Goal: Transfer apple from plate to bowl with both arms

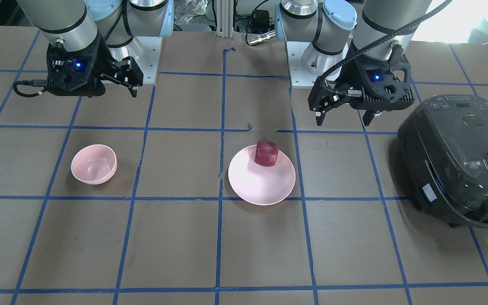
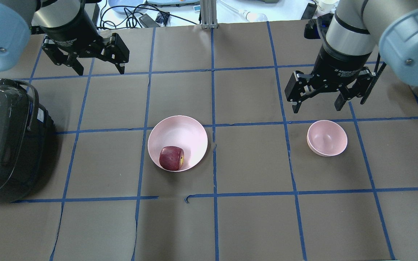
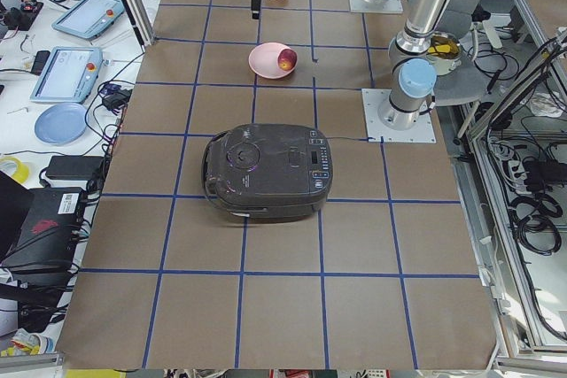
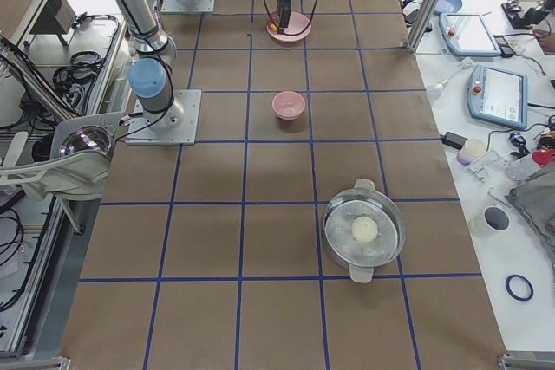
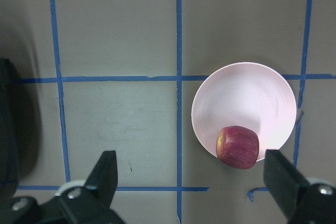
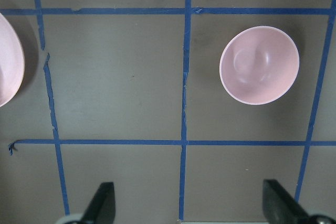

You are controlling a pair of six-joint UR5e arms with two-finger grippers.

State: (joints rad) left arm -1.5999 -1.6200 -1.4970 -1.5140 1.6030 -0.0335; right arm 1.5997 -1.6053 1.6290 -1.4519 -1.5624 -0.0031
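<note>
The dark red apple [image 1: 267, 153] sits on the near-robot side of the wide pink plate [image 1: 265, 184], mid-table; both also show from overhead, the apple [image 2: 171, 158] on the plate [image 2: 185, 132], and in the left wrist view, the apple [image 5: 238, 147] on the plate [image 5: 252, 98]. The small pink bowl [image 2: 327, 138] stands empty to the right. My left gripper [image 2: 101, 70] hovers open and empty, beyond and left of the plate. My right gripper [image 2: 317, 108] hovers open and empty just beyond the bowl [image 6: 259, 65].
A black rice cooker [image 2: 2, 141] stands at the table's left end, near my left arm. A metal pot [image 4: 364, 231] with a white object inside stands at the far right end. Blue tape lines grid the brown table.
</note>
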